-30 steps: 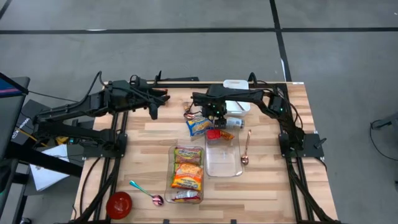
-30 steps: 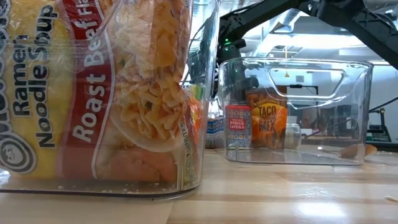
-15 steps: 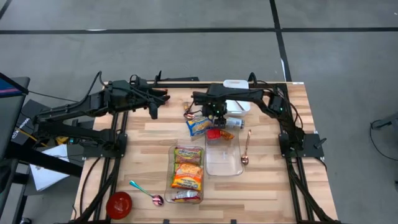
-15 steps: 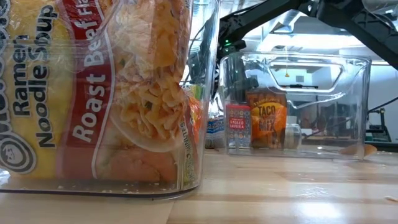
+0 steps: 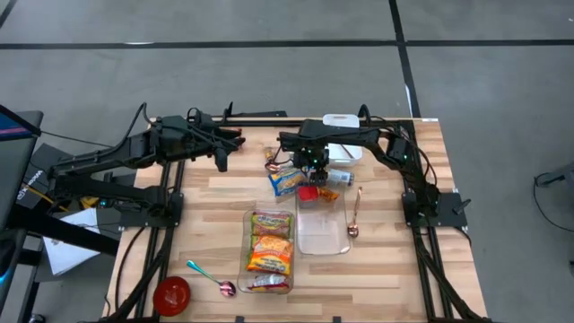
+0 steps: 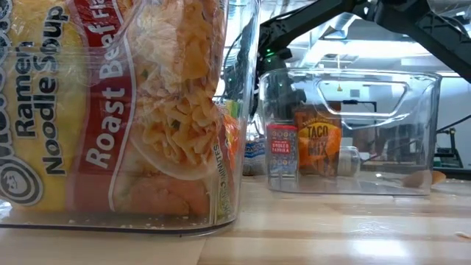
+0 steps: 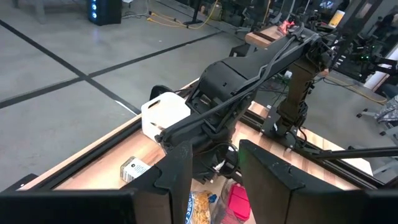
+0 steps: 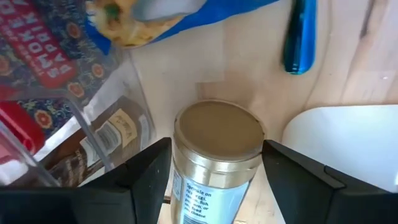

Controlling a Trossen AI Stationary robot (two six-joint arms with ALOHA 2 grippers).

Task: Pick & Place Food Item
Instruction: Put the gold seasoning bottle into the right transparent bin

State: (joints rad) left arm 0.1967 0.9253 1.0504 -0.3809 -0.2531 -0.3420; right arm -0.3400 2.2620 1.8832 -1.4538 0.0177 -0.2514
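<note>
Right gripper (image 5: 313, 168) hangs over the far middle of the table, fingers spread apart on either side of a lying gold-lidded jar (image 8: 216, 158) without gripping it; the jar rests on the wood beside a clear bin (image 5: 323, 222) holding a smoked paprika tin (image 6: 282, 149). Left gripper (image 5: 221, 158) waits over the table's far left, fingers parted and empty
</note>
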